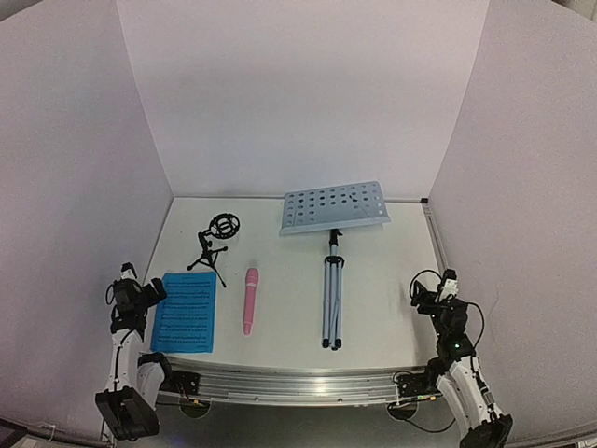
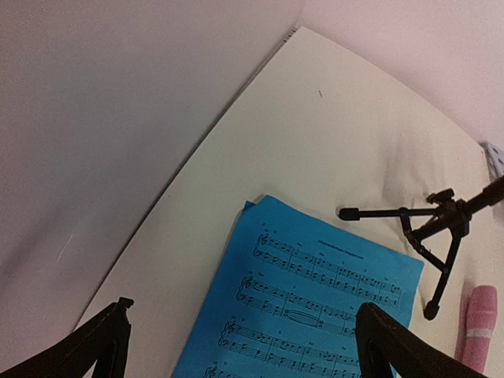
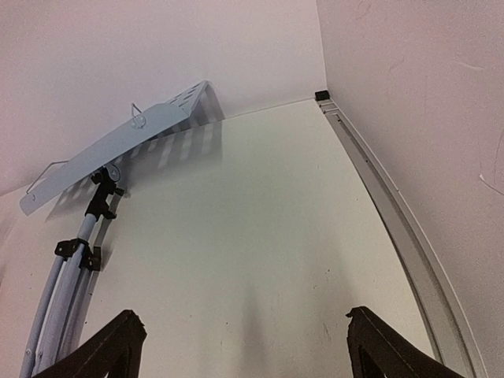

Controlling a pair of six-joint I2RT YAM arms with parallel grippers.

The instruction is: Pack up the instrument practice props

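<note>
Reference: clock directions are read from the top view, with 12 o'clock at the far wall and 6 o'clock at the arm bases.
Counter (image 1: 392,280): white surface enclosed by pale walls at 9, 12 and 3 o'clock; carries all four props.
Blue sheet-music pages (image 1: 185,312): lie flat at 8 o'clock, printed staves facing up, near the left edge of the counter.
Pink stick microphone (image 1: 250,301): lies flat just beside the pages on their 3 o'clock side, not touching them; long axis runs 12 to 6 o'clock.
Small black tripod mic stand (image 1: 216,239): at 10 o'clock, legs spread, ring mount toward 12 o'clock; whether it is upright or tipped cannot be determined.
Pale-blue perforated music stand (image 1: 333,206): lies at centre-right; the perforated desk sits tilted at 12 o'clock, and the silver tripod legs are folded together, pointing to 6 o'clock.
Left fingers (image 2: 106,346): set wide apart, holding nothing; positioned above the 6 o'clock end of the pages.
Right fingers (image 3: 110,350): set wide apart, holding nothing; positioned at 4 o'clock over bare counter, well apart from the folded tripod legs.
</note>
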